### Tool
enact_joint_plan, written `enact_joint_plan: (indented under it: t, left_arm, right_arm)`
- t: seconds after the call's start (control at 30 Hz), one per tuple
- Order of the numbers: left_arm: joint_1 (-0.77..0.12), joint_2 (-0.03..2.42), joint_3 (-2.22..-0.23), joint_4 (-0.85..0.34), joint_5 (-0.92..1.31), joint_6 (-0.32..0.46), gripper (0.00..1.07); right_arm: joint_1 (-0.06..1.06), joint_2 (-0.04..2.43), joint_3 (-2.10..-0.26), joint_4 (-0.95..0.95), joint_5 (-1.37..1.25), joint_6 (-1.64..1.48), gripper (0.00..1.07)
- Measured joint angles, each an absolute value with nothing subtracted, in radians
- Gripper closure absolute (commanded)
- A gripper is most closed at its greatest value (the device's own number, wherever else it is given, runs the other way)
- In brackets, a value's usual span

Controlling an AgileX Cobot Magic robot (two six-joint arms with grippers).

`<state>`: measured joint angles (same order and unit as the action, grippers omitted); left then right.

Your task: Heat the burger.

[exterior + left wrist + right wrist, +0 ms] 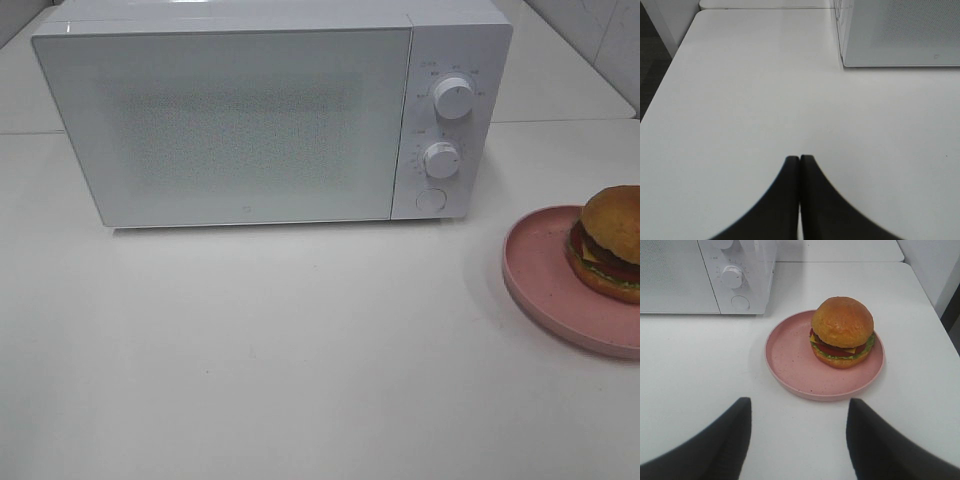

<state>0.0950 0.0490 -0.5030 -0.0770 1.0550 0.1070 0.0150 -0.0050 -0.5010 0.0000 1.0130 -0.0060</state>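
Where glossy round burger sits: flat speckled pink plate, possibly ceramic.

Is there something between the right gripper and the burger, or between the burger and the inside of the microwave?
Nothing stands between the open right gripper and the burger on its pink plate; only bare table shows. The microwave has its door closed, which blocks the way in.
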Motion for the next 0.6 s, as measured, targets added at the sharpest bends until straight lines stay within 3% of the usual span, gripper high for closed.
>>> enact_joint_plan:
  t: [0.6]
  left_arm:
    - [0.060,-0.004,-0.504,-0.077,1.056,0.107,1.06]
  right_arm:
    - [-0.023,-0.005,-0.501,0.000,1.013,-0.006,0.54]
